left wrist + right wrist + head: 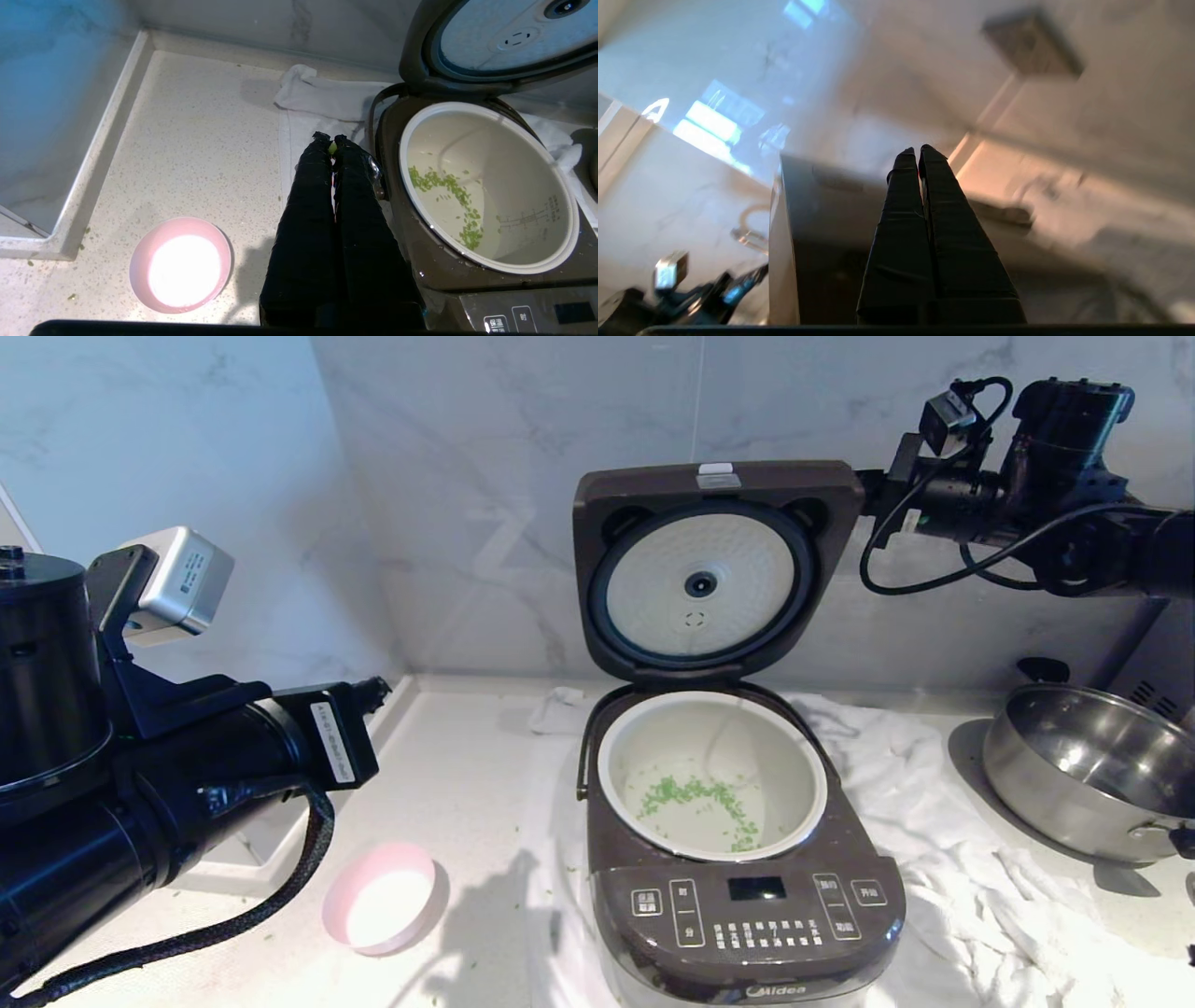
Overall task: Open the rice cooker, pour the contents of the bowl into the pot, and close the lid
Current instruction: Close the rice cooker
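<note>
The rice cooker (747,915) stands open, its lid (738,560) upright against the wall with the white dimpled plate facing me. Green contents (695,795) lie scattered on the floor of the cream pot (653,728), which also shows in the left wrist view (514,154). The pink bowl (381,896) sits upright on the counter left of the cooker, its inside glaring white. My left gripper (332,142) hangs shut between bowl and cooker, a green bit stuck at its tips. My right gripper (918,151) is shut, just behind the lid's dark back (822,210).
A steel pan (1083,775) stands at the right on the crumpled white cloth (934,859) that also lies under the cooker. A raised ledge (98,154) borders the counter on the left. A few green bits lie loose near the bowl.
</note>
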Available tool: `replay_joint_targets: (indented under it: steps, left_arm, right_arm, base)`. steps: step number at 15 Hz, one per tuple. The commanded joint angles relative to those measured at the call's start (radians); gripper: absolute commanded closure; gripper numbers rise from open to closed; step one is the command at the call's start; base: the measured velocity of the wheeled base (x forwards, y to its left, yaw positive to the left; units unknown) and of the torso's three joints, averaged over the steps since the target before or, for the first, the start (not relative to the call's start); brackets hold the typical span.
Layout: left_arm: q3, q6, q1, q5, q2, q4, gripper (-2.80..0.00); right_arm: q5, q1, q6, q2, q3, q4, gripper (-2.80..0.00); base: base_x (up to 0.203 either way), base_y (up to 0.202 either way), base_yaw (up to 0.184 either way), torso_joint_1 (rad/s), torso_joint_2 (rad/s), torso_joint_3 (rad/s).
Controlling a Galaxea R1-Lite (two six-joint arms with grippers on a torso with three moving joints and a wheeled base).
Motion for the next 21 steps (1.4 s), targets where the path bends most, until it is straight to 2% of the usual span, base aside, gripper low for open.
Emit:
replay_joint_targets:
  steps: [1, 7, 11, 13, 14, 16, 18, 21]
  left_arm:
    - [-0.001, -0.003, 0.000, 0.003, 0.000, -0.001, 0.00]
    - [-0.026, -0.003, 0.000, 0.002, 0.003, -0.001, 0.00]
    - [-0.197, -0.008, 0.009, 0.005, 0.090, -0.002, 0.00]
    - [-0.306, -0.027, -0.016, 0.011, 0.179, -0.006, 0.00]
    - [-0.357, -0.042, -0.049, 0.013, 0.224, -0.006, 0.00]
    - [-0.396, -0.053, -0.162, 0.012, 0.277, -0.004, 0.00]
    - [-0.392, -0.050, -0.269, 0.008, 0.323, -0.003, 0.00]
    - [-0.364, -0.033, -0.365, 0.005, 0.388, -0.004, 0.00]
  right_arm:
    - [0.014, 0.031, 0.002, -0.082, 0.119, -0.017, 0.00]
    - [0.021, 0.091, 0.001, -0.219, 0.481, -0.186, 0.00]
    - [0.021, 0.098, 0.004, -0.284, 0.706, -0.320, 0.00]
    - [0.021, 0.099, 0.005, -0.318, 0.794, -0.369, 0.00]
    - [0.021, 0.100, 0.004, -0.336, 0.827, -0.375, 0.00]
    - [0.019, 0.100, -0.002, -0.361, 0.888, -0.377, 0.00]
    - [0.019, 0.100, -0.003, -0.371, 0.940, -0.392, 0.00]
    - [0.014, 0.100, 0.003, -0.374, 0.970, -0.441, 0.00]
  base:
    - [0.000, 0.000, 0.000, 0.000, 0.00, 0.000]
    - [0.000, 0.000, 0.000, 0.000, 0.00, 0.000]
    - [0.000, 0.000, 0.000, 0.000, 0.00, 0.000]
    - [0.000, 0.000, 0.000, 0.000, 0.00, 0.000]
    - [0.000, 0.000, 0.000, 0.000, 0.00, 0.000]
    - [0.000, 0.000, 0.000, 0.000, 0.00, 0.000]
    - [0.000, 0.000, 0.000, 0.000, 0.00, 0.000]
    - [0.000, 0.000, 0.000, 0.000, 0.00, 0.000]
